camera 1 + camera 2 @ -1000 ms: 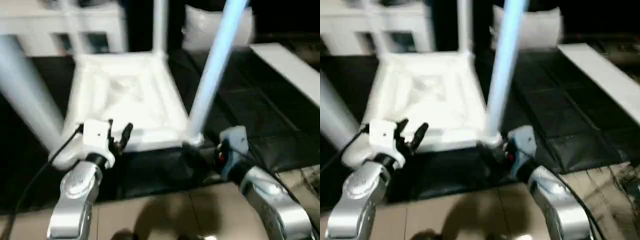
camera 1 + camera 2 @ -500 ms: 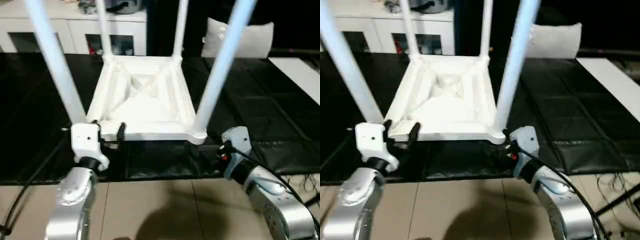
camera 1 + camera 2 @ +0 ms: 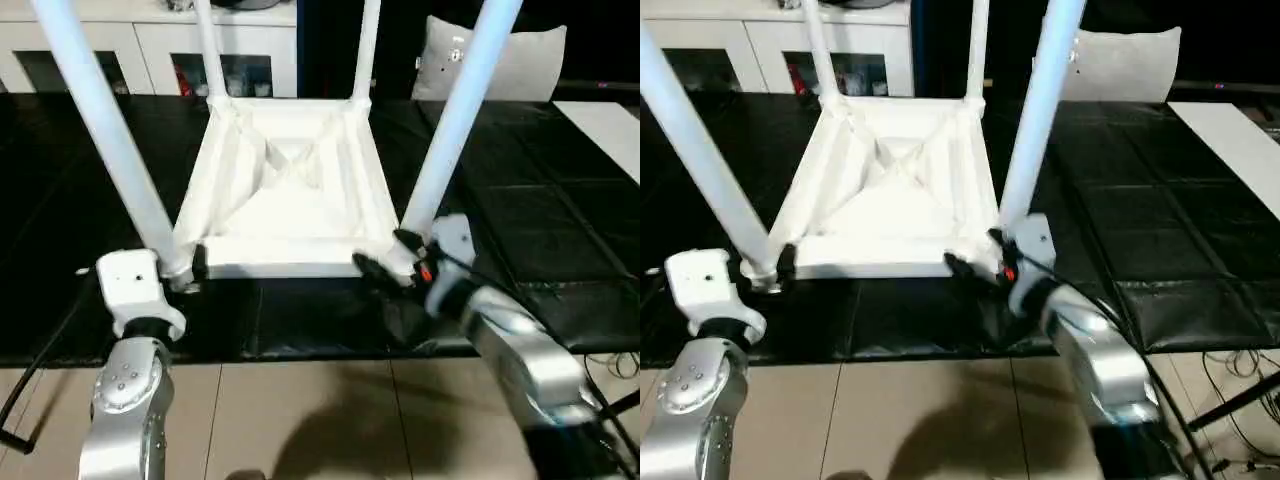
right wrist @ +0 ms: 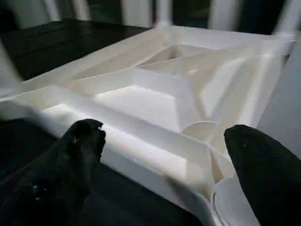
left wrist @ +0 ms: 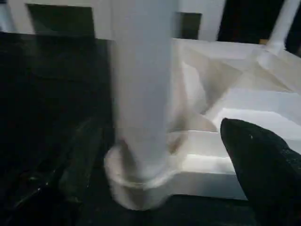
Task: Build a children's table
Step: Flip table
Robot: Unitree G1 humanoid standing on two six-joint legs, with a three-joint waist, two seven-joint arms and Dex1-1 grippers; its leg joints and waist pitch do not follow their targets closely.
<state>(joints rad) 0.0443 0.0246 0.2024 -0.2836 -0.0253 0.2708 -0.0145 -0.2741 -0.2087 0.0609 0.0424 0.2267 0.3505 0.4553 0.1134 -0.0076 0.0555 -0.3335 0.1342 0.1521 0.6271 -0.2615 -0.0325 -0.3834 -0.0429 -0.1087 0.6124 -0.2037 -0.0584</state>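
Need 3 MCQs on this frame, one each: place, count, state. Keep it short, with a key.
1. Where does the children's table rest?
A. On the tiled floor
B. Upside down on the black-covered work table
C. On the white cabinet

2. How many legs stand in the corner sockets?
A. Two
B. Three
C. Four

3. How is the right gripper?
A. Open, at the near right corner
B. Shut on a loose leg
C. Shut on a cable

Key: 1 B, the ribbed underside faces up on the black cover. 2 C, near left leg, near right leg, far left leg and far right leg all rise from corners. 3 A, its fingers stand spread beside the near edge at that corner.
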